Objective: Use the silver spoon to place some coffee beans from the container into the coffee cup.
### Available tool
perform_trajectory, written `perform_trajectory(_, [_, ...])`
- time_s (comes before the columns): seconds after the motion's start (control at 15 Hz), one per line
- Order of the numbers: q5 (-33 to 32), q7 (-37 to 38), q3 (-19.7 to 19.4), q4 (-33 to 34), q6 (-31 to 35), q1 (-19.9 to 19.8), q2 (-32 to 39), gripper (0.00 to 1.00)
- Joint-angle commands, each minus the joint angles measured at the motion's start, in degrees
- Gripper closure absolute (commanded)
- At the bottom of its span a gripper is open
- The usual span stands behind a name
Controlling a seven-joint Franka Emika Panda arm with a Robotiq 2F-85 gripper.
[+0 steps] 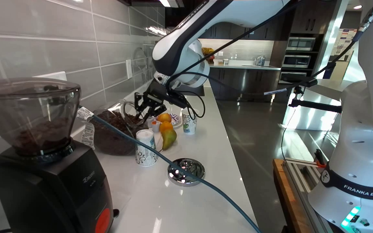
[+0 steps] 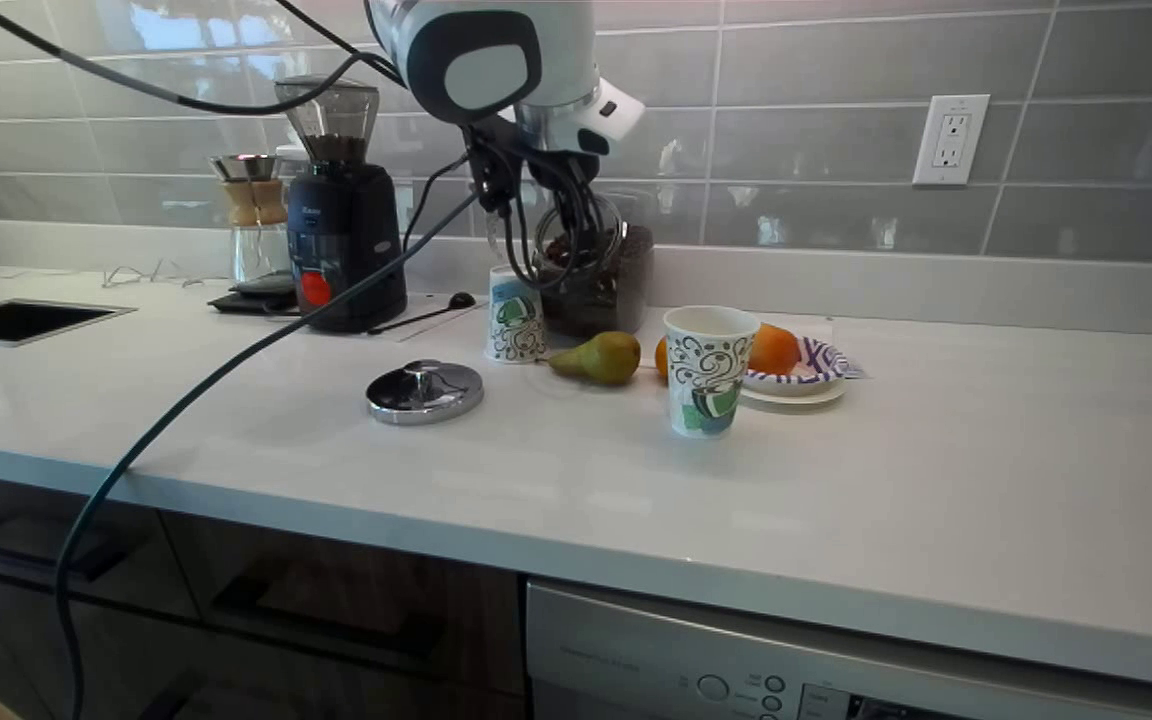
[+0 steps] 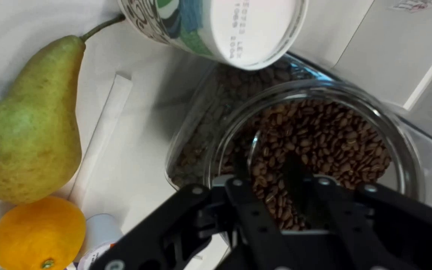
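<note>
In the wrist view, pear [image 3: 36,127] sits left, upturned cup [image 3: 219,26] top centre, tool [image 3: 268,170] low centre with jaws parted at the mouth of the container [image 3: 411,165], coffee beans [image 3: 324,138] inside right of centre; in an exterior view, coffee cup [image 2: 708,375] stands upright right of centre.

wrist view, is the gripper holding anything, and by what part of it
Nothing appears held: the gripper stands open, coffee beans showing between its fingers.
</note>
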Motion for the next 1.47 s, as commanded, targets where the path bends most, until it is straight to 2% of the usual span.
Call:
perform_trajectory(0.0, [2.05, -1.82, 1.33, 2.53, 0.91, -0.84, 2.36, 0.69])
perform_trajectory(0.33, [1.91, -1.62, 1.57, 3.05, -0.39, -1.13, 3.37, 0.73])
perform_trajectory(0.4, [1.98, -1.6, 1.64, 3.09, -0.79, -1.26, 3.4, 0.86])
perform_trajectory(0.53, [2.02, -1.66, 1.78, 3.14, -1.61, -1.45, 3.34, 1.0])
perform_trajectory(0.87, [1.92, -0.97, 1.71, 3.02, -2.45, -1.73, 2.16, 1.0])
perform_trajectory(1.0, [3.86, -2.75, 2.77, 3.07, -2.81, -2.96, 1.87, 0.99])
perform_trajectory(1.13, [7.32, -5.08, 4.23, 3.18, -2.26, -4.52, 1.92, 0.99])
perform_trajectory(1.4, [17.96, -15.02, 8.42, 3.37, -3.44, -9.19, 1.06, 0.99])
